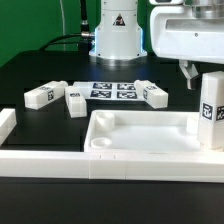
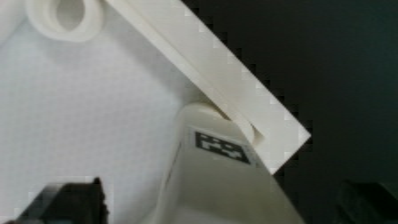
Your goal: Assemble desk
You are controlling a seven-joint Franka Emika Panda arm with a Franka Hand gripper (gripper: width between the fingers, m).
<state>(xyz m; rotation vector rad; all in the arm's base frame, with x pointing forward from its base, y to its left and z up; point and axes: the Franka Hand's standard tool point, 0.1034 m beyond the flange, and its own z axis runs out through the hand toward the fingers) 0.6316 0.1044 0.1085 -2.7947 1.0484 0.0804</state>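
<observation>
Exterior view: the tabletop [image 1: 140,128], a shallow white tray, lies at the front of the black table [image 1: 40,70], its front wall along a border bar [image 1: 60,160]; the only thing in it is the upright leg [image 1: 211,110], standing in the corner at the exterior view's right with its tag toward the camera. A round socket [image 1: 100,143] shows in the tray's near corner at the exterior view's left. Behind the tray three legs lie flat on the table: the left leg [image 1: 40,96] and the middle leg [image 1: 75,100] to the left of the marker board [image 1: 112,90], the right leg [image 1: 155,95] just to its right. A strip of table between these legs and the tray's back wall lies open; a side bar [image 1: 6,122] closes the exterior view's left edge. The gripper [image 1: 187,72] hangs over the upright leg but apart from it.

Wrist view: the gripper [image 2: 217,205] is spread wide and grips nothing; its dark fingers [image 2: 71,203] sit at the picture's two lower corners. The upright leg [image 2: 222,175], tag showing, appears between them, touched by neither. The tabletop [image 2: 80,120] fills one side, a socket [image 2: 68,18] in its floor; its wall [image 2: 205,60] runs diagonally, with dark table [image 2: 329,50] beyond.
</observation>
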